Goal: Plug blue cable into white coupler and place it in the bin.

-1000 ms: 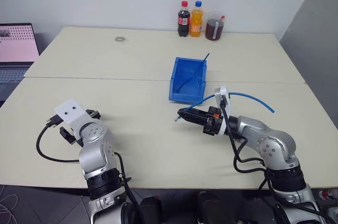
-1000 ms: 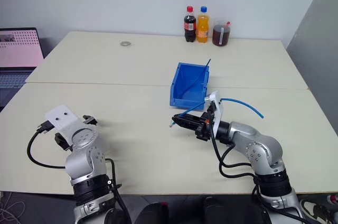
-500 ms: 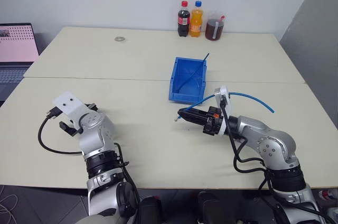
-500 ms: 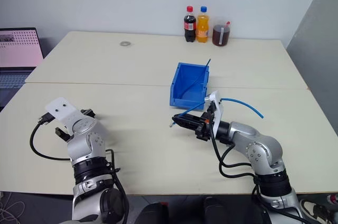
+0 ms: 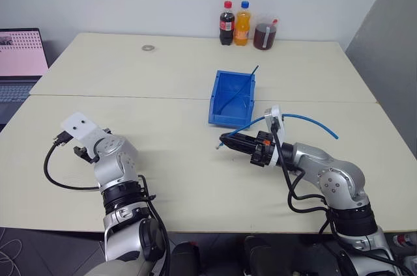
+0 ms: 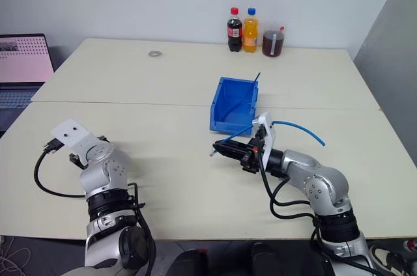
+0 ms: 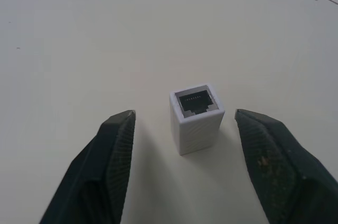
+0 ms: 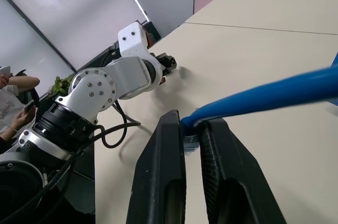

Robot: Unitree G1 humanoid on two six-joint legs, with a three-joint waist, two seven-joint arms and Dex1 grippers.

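The white coupler [image 7: 196, 123] stands upright on the table with its socket facing up. My left gripper [image 7: 185, 116] is open around it, one finger on each side, and neither finger touches it. In the eye views my left hand [image 5: 91, 140] sits at the table's near left. My right gripper [image 5: 225, 140] is shut on the blue cable [image 5: 306, 119] just behind its clear plug end [image 8: 191, 139], held level and pointing left. The cable arcs back over the wrist to the right. The bin [image 5: 223, 112] stands just beyond the right gripper.
A darker thin blue cable [image 5: 244, 86] lies in the bin. Two bottles [image 5: 234, 23] and a cup of dark drink [image 5: 264, 35] stand at the far edge. A laptop [image 5: 19, 55] is at the far left, with a small ring [image 5: 148, 47] on the table. A person [image 8: 13, 102] sits beyond.
My left hand has shifted a little away and to the left, low over the table. The right arm and the cable have stayed still.
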